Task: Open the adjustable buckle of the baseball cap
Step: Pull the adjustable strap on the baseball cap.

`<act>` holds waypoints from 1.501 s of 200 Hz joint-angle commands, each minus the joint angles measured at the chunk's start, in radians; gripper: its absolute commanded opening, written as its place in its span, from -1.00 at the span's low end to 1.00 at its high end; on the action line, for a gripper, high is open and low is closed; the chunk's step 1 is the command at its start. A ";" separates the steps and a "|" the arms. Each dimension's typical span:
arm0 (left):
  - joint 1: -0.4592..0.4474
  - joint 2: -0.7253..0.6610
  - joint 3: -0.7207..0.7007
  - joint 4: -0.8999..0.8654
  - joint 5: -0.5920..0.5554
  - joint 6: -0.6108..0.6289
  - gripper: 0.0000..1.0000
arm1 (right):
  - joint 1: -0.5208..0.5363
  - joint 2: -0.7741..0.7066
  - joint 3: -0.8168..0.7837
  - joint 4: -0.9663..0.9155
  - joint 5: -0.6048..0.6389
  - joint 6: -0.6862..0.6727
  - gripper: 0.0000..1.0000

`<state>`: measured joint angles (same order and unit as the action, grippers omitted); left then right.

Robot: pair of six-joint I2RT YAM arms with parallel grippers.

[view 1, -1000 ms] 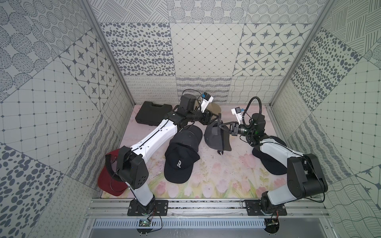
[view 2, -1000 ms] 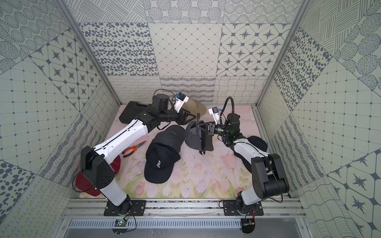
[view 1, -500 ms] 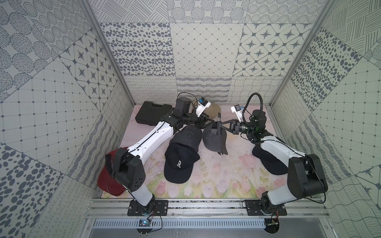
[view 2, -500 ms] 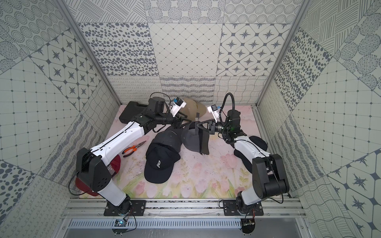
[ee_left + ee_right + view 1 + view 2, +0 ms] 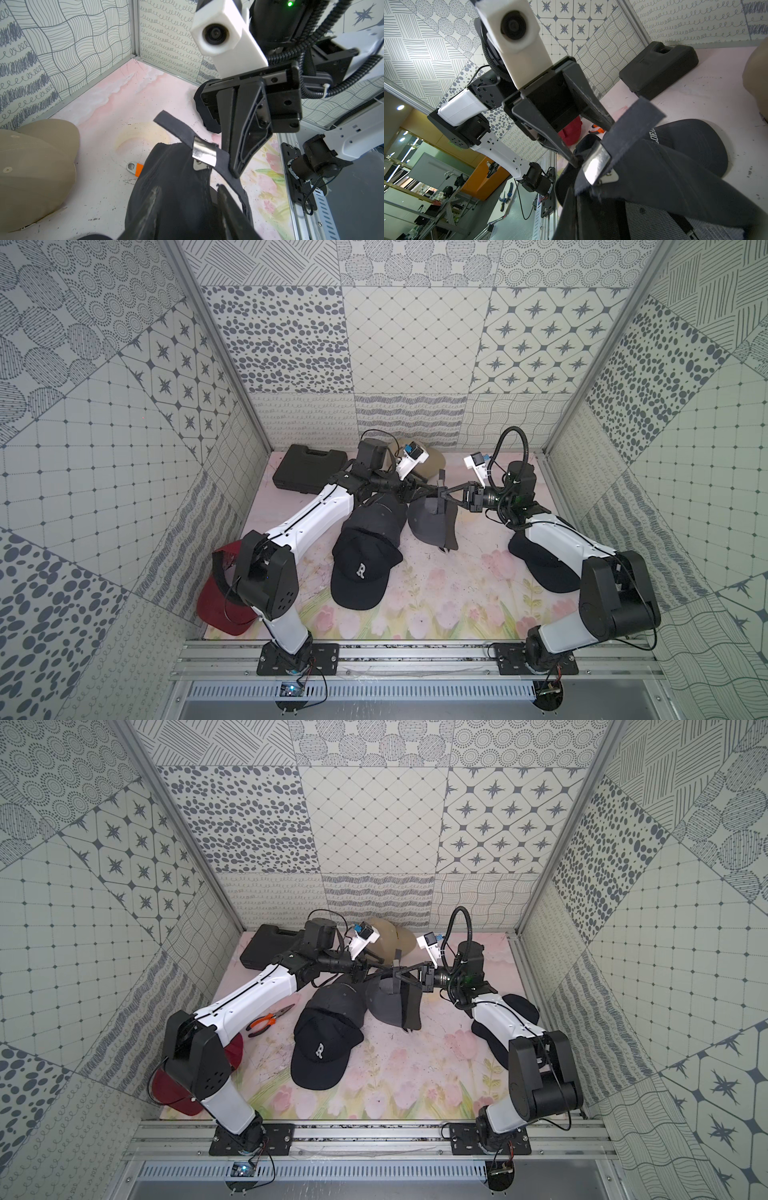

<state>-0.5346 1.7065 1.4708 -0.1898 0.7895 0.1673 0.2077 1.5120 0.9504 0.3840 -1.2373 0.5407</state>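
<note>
A dark grey baseball cap (image 5: 430, 522) (image 5: 388, 1000) hangs at the back middle, brim down. My right gripper (image 5: 441, 501) (image 5: 395, 974) (image 5: 577, 199) is shut on its strap just beside the silver buckle (image 5: 204, 153) (image 5: 596, 166). The strap's loose tail (image 5: 174, 126) (image 5: 633, 120) sticks up past the buckle. My left gripper (image 5: 417, 489) (image 5: 365, 971) (image 5: 189, 201) reaches in from the other side. Its fingers (image 5: 151, 203) stand apart, astride the cap's back fabric below the buckle. The buckle's flap lies folded over the strap.
A black cap with a white R (image 5: 365, 568) lies in front of another dark cap (image 5: 380, 514). A tan cap (image 5: 432, 456) and a black case (image 5: 309, 466) sit at the back. A red cap (image 5: 220, 601) lies left, a black cap (image 5: 540, 568) right, and orange pliers (image 5: 270, 1017) under the left arm.
The right gripper has stayed nearly still, holding the cap. The left gripper's jaws have narrowed around the cap's back.
</note>
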 commanded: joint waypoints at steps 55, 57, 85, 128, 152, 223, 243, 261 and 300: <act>-0.019 0.052 0.050 0.009 0.070 0.050 -0.24 | 0.002 0.002 0.022 0.028 -0.025 -0.021 -1.00; -0.019 0.052 0.052 0.009 0.070 0.050 -0.24 | 0.002 0.001 0.023 0.029 -0.024 -0.021 -1.00; -0.028 0.059 0.062 0.004 0.061 0.056 -0.38 | 0.002 -0.005 0.019 0.030 -0.022 -0.021 -1.00; -0.040 0.056 0.067 0.026 0.062 0.012 -0.96 | 0.002 -0.013 0.010 0.025 0.017 -0.015 -1.00; -0.043 0.048 0.056 0.072 0.041 -0.064 -1.00 | 0.002 -0.021 -0.008 0.024 0.057 -0.012 -1.00; -0.043 0.019 -0.029 0.312 -0.088 -0.458 -1.00 | 0.002 -0.041 -0.066 0.064 0.108 0.013 -1.00; -0.044 0.003 -0.040 0.348 -0.112 -0.512 -1.00 | 0.002 -0.037 -0.077 0.064 0.108 0.014 -1.00; -0.043 -0.008 -0.042 0.361 -0.133 -0.532 -1.00 | 0.002 -0.037 -0.089 0.063 0.101 0.015 -1.00; -0.042 -0.016 -0.044 0.383 -0.177 -0.550 -1.00 | 0.005 -0.061 -0.122 0.018 0.097 -0.019 -1.00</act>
<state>-0.5781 1.7119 1.4239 0.0227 0.6876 -0.2634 0.2077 1.4914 0.8520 0.4141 -1.1343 0.5491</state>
